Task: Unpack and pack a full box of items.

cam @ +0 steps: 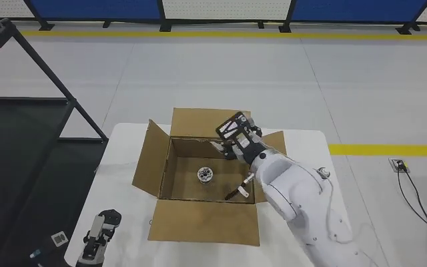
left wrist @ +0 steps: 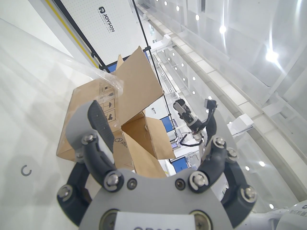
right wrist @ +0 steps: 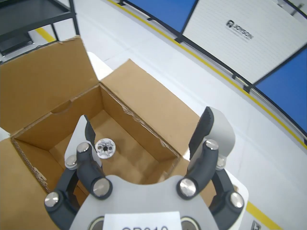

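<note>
Corrugated cardboard box [cam: 200,225] holds round, perforated, silvery disc [cam: 205,175].

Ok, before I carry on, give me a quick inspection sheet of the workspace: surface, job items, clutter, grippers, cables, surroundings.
Surface: white table, carrying the box.
Job's things: cardboard box, all four flaps open; a small round item lies on its floor.
Clutter: a piece of clear film beside the box.
Grippers: right gripper open, above the far right part of the box; left gripper open, at the table's near left corner.
Cables: one cable on the floor to the right of the table.
Surroundings: black frame rack, blue and white partitions, yellow floor line.
</note>
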### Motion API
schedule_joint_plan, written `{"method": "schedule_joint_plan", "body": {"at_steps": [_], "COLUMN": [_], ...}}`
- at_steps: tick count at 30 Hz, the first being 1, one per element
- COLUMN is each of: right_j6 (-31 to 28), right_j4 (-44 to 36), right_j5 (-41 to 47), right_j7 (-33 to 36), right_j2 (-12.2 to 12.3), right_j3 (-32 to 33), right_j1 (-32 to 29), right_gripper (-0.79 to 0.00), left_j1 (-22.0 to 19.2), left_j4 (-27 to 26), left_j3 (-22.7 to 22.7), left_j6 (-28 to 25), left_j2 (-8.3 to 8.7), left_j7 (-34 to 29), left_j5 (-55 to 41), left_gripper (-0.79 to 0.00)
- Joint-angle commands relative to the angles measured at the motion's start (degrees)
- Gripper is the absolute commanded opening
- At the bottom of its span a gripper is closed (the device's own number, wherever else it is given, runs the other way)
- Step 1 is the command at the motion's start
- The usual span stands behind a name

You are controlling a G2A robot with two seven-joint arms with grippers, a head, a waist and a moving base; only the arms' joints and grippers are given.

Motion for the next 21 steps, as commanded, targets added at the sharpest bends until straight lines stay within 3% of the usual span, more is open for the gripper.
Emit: {"method": "schedule_joint_plan", "body": {"at_steps": [1, 6, 11, 16, 21], "right_j6": [0.58, 3.02, 7.46, 7.9, 9.09], "right_j4": [-6.09, -16.66, -21.78, -18.94, -11.4], "right_j5": [-1.31, -5.23, -7.71, -4.58, -1.31], "right_j7": [0.7, 0.59, -0.28, -3.46, -8.42], "right_j2": [0.86, 2.27, 2.78, 2.95, 2.91], "right_j3": [5.42, 15.76, 24.03, 29.66, 32.33], "right_j1": [-6.34, -20.09, -31.34, -37.75, -38.66], "right_gripper": [0.0, 0.0, 0.0, 0.0, 0.0], "left_j1": [-0.39, -1.43, -3.11, -3.84, -3.62], "left_j4": [-0.09, -0.44, -1.58, -2.27, -2.57], "left_j3": [0.1, 0.89, 1.15, 1.32, 1.34], "left_j6": [0.54, 1.43, 2.99, 3.67, 3.63], "left_j2": [-0.03, -0.11, -0.21, -0.32, -0.45], "left_j7": [-0.29, -1.38, -1.21, -0.97, -0.77], "left_j5": [-0.01, 1.04, 0.83, 1.22, 1.53], "left_gripper": [0.0, 0.0, 0.0, 0.0, 0.0]}}
